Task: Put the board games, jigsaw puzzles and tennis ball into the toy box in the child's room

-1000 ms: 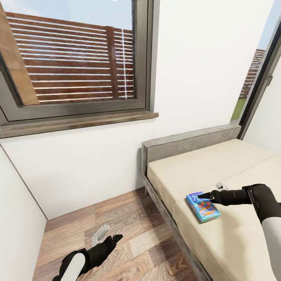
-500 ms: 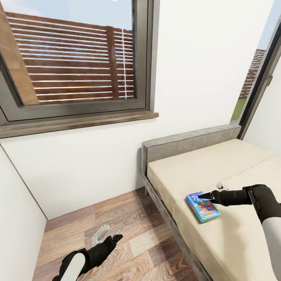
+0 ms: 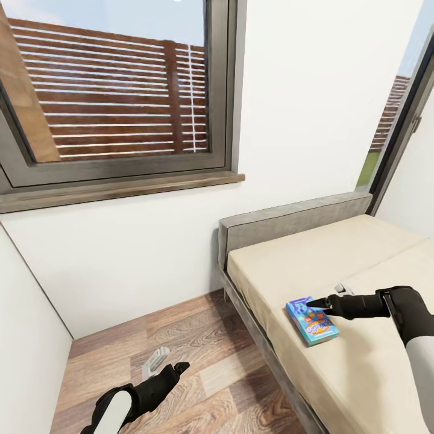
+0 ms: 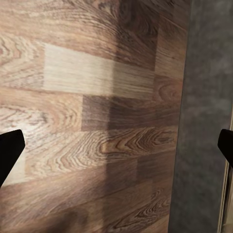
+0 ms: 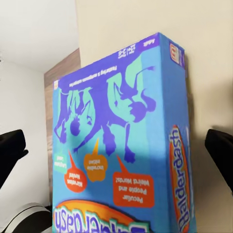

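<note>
Right now the step in hand looks like picking up the teal-blue board game (image 3: 311,321), which lies flat on the bed (image 3: 361,374) near its floor-side edge. From the head view the right tool (image 3: 317,302) is stretched out low over the box's far end, tips just at it; whether they touch the cardboard I cannot tell. From the right wrist view the box (image 5: 124,150), printed "Balderdash", sits squarely between the two dark fingertips (image 5: 9,150), which stand wide apart at either side with nothing gripped. The left tool (image 3: 175,369) hangs low over the wood-plank floor (image 3: 199,355) beside the bed, and its wrist view shows the fingertips (image 4: 9,150) spread wide and empty above the planks.

Next, I judge, the right tool must settle lower so its fingers straddle the box's edges, then close firmly; the box is flat and slick, so a shallow pinch may slip
</note>
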Controlling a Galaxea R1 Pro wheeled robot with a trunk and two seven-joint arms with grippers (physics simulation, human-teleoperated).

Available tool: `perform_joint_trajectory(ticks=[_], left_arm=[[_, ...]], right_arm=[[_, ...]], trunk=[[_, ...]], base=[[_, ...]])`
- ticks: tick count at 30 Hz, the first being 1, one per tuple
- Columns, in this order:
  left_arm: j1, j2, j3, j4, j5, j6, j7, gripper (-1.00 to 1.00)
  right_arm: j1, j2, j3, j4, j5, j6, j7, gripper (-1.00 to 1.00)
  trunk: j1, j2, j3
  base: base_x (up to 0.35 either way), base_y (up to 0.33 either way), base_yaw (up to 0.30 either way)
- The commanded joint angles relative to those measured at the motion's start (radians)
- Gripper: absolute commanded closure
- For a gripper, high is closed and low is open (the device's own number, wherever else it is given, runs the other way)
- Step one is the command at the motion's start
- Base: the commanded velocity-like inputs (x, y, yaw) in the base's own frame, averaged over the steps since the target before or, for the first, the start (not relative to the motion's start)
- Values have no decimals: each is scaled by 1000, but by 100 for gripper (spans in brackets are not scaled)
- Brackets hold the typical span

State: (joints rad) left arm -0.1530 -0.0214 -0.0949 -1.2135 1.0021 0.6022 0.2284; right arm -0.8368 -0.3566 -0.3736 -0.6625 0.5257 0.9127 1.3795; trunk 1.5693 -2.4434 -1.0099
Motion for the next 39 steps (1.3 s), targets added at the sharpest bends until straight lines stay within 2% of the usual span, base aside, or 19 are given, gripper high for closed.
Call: perform_joint_trajectory(ticks=[1,15,39], left_arm=[[0,0,0,-1,11,2,9,-100],[0,0,0,-1,11,2,9,-100],[0,0,0,-1,10,2,9,-100]], right_arm=[[-1,0,-4,-1,11,4,7,-100],[-1,-2,-4,-2,-27,-13,7,-100],[5,2,0,-2,-33,-18,8,-100]], trunk=[[0,0,-1],[0,0,-1],[0,0,-1]], base=[[0,0,0],[0,0,0],[0,0,0]])
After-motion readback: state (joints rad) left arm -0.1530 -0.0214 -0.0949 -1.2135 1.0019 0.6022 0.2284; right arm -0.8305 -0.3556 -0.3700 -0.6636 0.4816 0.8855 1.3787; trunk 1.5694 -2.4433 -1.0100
